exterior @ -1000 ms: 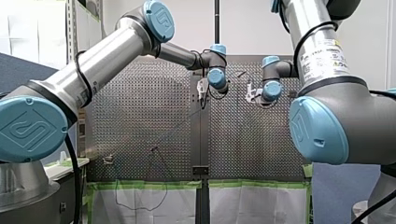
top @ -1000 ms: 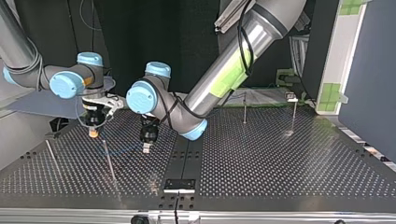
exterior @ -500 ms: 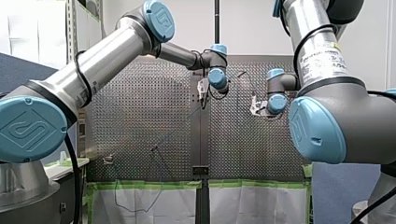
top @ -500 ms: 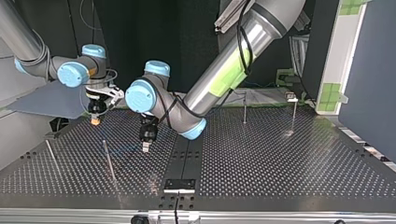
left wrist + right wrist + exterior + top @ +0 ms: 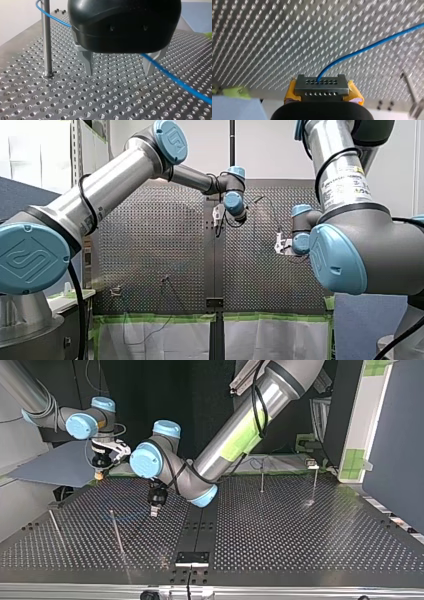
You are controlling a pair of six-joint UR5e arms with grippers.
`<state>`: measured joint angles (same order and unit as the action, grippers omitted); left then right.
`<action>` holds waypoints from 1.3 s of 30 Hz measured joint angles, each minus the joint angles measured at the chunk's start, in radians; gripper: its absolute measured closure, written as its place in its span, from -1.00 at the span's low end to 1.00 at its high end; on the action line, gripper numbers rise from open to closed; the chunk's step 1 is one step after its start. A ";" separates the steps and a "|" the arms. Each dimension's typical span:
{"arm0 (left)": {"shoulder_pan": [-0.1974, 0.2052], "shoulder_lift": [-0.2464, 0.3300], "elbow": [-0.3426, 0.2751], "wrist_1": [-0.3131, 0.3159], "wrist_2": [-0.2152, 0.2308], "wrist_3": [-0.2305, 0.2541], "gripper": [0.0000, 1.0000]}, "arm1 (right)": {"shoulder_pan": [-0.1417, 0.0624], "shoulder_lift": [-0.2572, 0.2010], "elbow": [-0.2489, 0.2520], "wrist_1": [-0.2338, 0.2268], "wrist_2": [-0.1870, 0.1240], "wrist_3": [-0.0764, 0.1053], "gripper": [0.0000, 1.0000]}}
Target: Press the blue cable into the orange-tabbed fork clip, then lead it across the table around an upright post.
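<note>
The blue cable (image 5: 367,47) comes out from between the yellow pads of my right gripper (image 5: 320,81), which is shut on it, and curves away over the perforated table. In the top view my right gripper (image 5: 101,469) hangs high above the table's far left. My left gripper (image 5: 119,71) is black, and its metal fingers (image 5: 88,62) stand open just above the table. The blue cable (image 5: 175,80) runs under its body and crosses by one finger without being gripped. An upright post (image 5: 46,42) stands beside it, with the cable passing behind its top. I cannot make out the orange-tabbed clip.
Thin upright posts (image 5: 116,531) (image 5: 55,527) stand at the top view's left. Two more posts (image 5: 262,476) (image 5: 315,482) stand at the far right. A small black plate (image 5: 192,558) sits at the near middle edge. A small fixture (image 5: 116,291) sits at the front view's lower left.
My right gripper has lifted and drawn back with the cable, rightward and lower in the front view. My left gripper rose slightly and stays open.
</note>
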<state>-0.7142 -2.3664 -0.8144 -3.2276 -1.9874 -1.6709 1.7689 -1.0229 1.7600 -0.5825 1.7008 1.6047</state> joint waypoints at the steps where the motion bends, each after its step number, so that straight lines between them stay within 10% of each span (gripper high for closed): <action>1: -0.001 0.000 0.000 -0.001 0.000 0.000 -0.95 | -0.002 0.004 0.009 -0.009 0.009 0.002 1.00; 12: -0.003 0.000 0.000 -0.002 -0.003 -0.001 -0.95 | -0.012 0.060 0.098 -0.120 0.044 0.007 1.00; 39: -0.008 0.000 -0.001 -0.031 -0.022 -0.002 -0.95 | -0.086 0.312 0.102 -0.286 0.060 -0.004 1.00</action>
<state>-0.7218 -2.3660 -0.8156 -3.2587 -2.0091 -1.6734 1.6829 -0.7108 1.8617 -0.8681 1.7603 1.6010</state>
